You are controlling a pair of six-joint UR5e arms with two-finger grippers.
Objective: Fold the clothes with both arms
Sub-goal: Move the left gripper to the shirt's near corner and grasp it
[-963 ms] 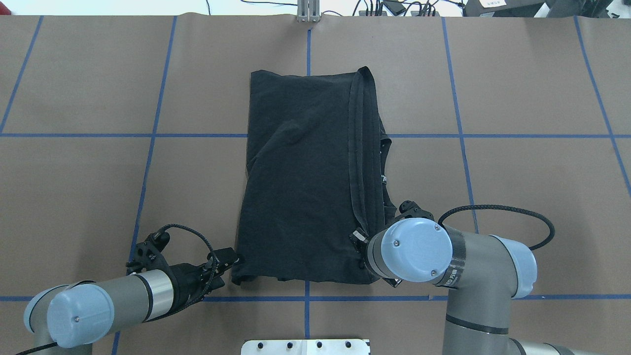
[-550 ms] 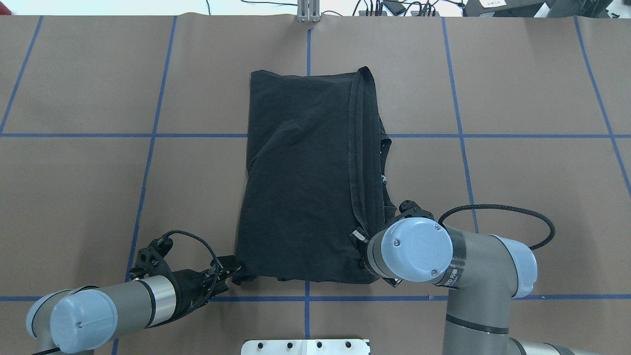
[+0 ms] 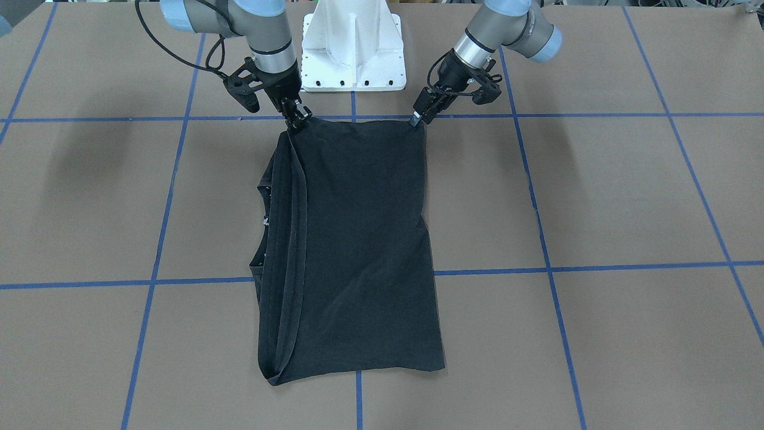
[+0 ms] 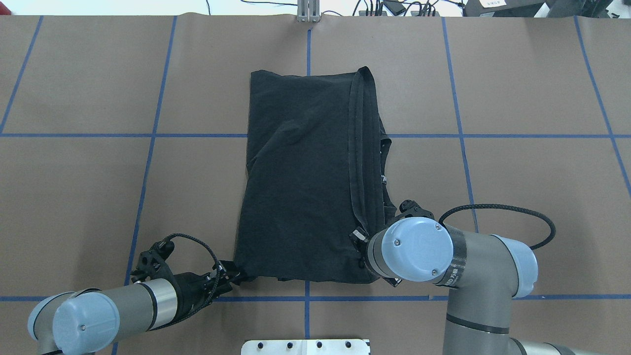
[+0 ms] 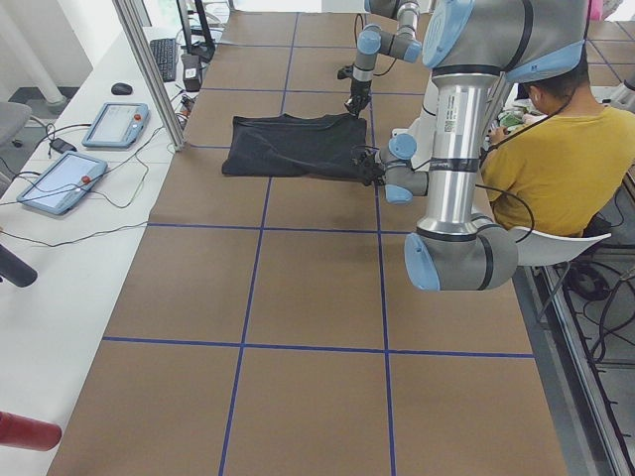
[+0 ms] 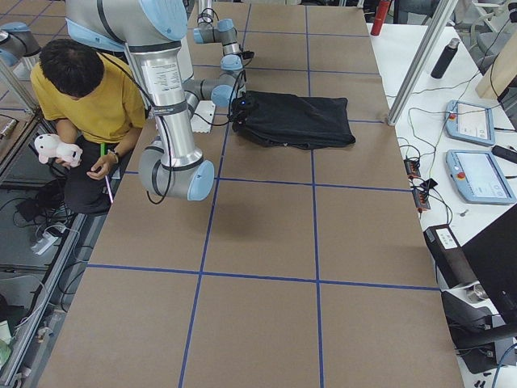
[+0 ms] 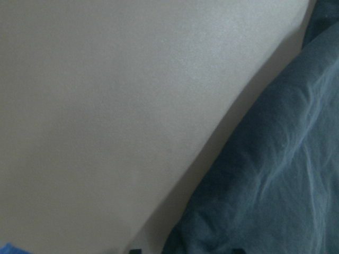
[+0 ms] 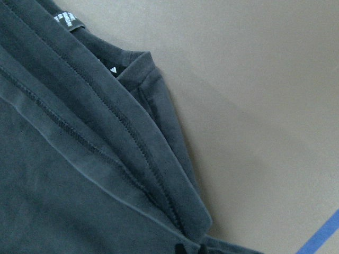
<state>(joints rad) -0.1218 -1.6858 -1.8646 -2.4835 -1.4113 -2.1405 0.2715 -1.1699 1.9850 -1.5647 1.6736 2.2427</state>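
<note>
Black T-shirt [image 4: 300,187] folded into a long rectangle, flat on the brown desk [image 4: 74,197] about its middle, with stacked hems [image 4: 362,148] along the side of the right arm [image 4: 473,266]. Right tool [image 3: 296,118] down at the robot-side corner by those hems, jaws together, clamped on the T-shirt edge. Left tool [image 3: 418,117] low at the other robot-side corner, jaws apart in the wrist view, cloth edge lying between them. Small white label [image 8: 66,21] showing beside the hems.
</note>
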